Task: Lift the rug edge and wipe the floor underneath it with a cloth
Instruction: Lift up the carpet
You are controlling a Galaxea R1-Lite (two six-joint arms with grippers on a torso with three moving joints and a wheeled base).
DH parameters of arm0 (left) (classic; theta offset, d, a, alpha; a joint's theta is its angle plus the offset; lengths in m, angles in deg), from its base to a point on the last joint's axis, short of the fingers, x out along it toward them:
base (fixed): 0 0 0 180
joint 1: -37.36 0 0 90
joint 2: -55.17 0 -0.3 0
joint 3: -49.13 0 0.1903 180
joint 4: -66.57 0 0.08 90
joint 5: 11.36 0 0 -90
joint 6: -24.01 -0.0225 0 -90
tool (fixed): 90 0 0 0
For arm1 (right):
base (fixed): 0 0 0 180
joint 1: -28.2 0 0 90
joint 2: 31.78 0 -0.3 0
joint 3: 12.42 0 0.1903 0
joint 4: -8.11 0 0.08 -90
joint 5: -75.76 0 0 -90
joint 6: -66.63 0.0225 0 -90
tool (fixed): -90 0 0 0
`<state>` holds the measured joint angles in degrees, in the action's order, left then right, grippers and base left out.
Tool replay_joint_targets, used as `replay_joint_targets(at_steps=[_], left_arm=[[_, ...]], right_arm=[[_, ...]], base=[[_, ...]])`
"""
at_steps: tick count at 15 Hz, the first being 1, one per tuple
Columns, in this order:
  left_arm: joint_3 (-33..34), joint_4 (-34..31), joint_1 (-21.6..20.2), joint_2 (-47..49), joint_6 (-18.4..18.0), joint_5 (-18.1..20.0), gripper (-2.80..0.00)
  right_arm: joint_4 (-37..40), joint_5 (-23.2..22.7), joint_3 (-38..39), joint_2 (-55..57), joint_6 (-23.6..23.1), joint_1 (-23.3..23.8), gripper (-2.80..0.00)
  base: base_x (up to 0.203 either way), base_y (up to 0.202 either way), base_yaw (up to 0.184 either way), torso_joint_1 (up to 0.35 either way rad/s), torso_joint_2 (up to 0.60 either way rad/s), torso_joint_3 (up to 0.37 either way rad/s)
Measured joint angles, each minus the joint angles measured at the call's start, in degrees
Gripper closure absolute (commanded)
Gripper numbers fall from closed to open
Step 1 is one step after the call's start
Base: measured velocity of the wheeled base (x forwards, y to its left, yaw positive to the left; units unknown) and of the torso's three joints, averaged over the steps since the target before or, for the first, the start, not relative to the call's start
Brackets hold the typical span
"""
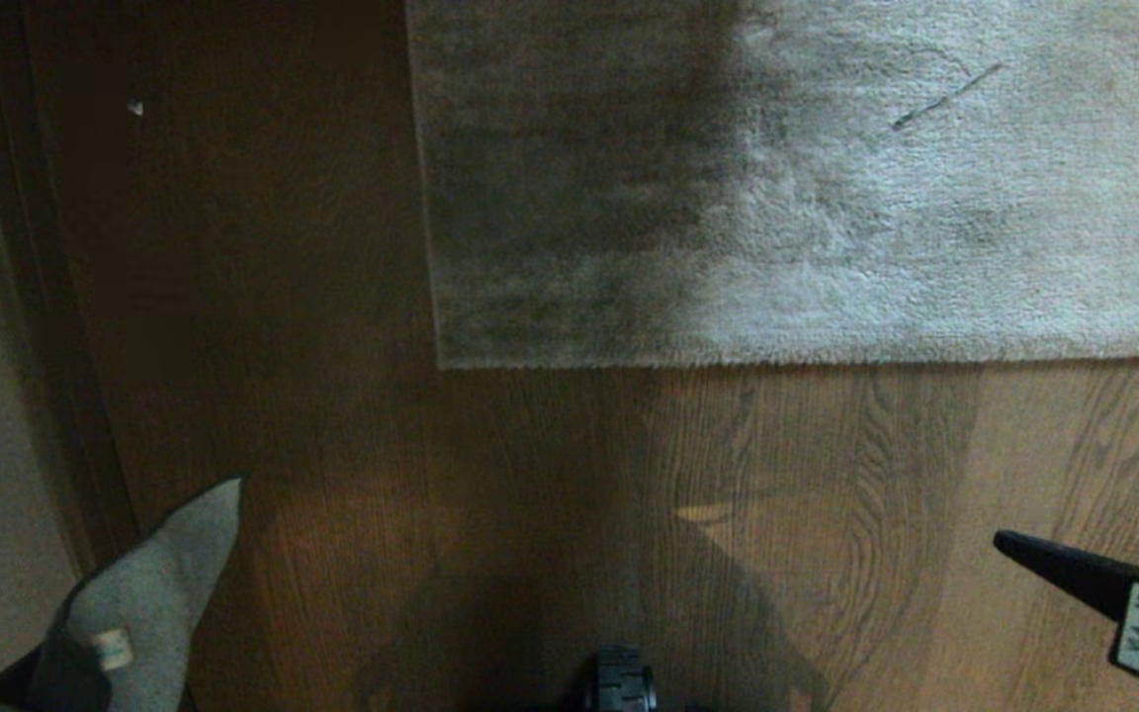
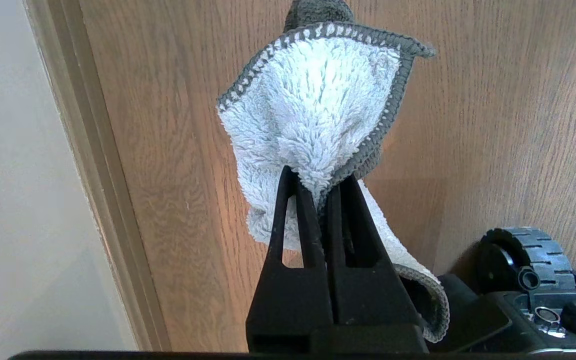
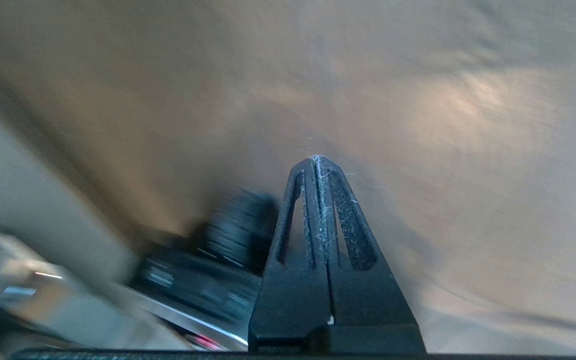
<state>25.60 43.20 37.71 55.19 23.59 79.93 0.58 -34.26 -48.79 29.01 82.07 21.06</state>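
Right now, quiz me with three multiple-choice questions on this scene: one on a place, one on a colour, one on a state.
1. Where is the cloth?
A. in the left gripper
B. on the rug
C. in the right gripper

2. What colour is the floor?
A. white
B. brown
C. black

3. How does the rug edge lie?
A. folded back
B. held up
C. flat

Answers:
1. A, its jaws pinch the cloth.
2. B, wood-grain planks show brown.
3. C, the border rests on the floor while the right gripper, jaws shut and empty, is apart from it.
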Motion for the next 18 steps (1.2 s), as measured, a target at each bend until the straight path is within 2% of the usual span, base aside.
replay_joint_targets(at_steps=[2, 6, 8, 12, 18], left_arm=[[0.0, 0.0, 0.0, 0.0, 0.0, 0.0, 0.0], [0.0, 0.0, 0.0, 0.0, 0.0, 0.0, 0.0], [0.0, 0.0, 0.0, 0.0, 0.0, 0.0, 0.0], [0.0, 0.0, 0.0, 0.0, 0.0, 0.0, 0.0], [0.0, 0.0, 0.0, 0.0, 0.0, 0.0, 0.0]], right_arm=[[-4.6, 0.1, -0.8, 3.8, 4.9, -2.4, 0.0], [-13.1, 0.2, -1.7, 11.9, 6.2, -4.2, 0.0], [-18.6, 1.7, -1.8, 16.2, 7.1, -6.0, 0.0], [-30.4, 10.9, -3.5, 24.5, 12.9, -13.7, 0.0], [-37.5, 25.0, -7.4, 31.8, 16.5, -18.7, 0.0]], base=[[0.0, 0.0, 0.0, 0.0, 0.0, 0.0], [0.0, 0.0, 0.0, 0.0, 0.0, 0.0], [0.0, 0.0, 0.0, 0.0, 0.0, 0.0], [0.0, 0.0, 0.0, 0.0, 0.0, 0.0], [0.0, 0.0, 0.0, 0.0, 0.0, 0.0]])
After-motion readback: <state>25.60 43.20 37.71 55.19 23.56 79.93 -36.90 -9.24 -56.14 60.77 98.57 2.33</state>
